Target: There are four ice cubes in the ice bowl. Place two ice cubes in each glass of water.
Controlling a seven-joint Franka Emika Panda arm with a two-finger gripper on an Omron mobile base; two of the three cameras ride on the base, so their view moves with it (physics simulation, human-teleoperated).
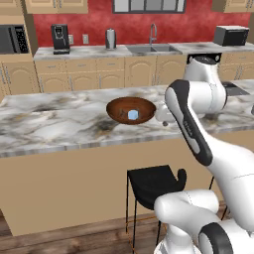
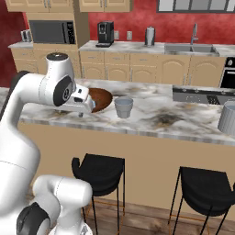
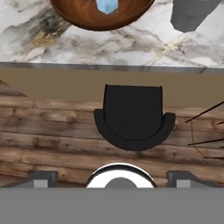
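Your end effector stood wide and empty over the near worktop edge, above a stool; one ice cube sat in the ice bowl, a glass to its right.

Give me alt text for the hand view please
Looking straight down past two open fingers at a black stool on wood flooring. Above it, the marble counter edge holds a brown ice bowl with an ice cube, and a grey glass.
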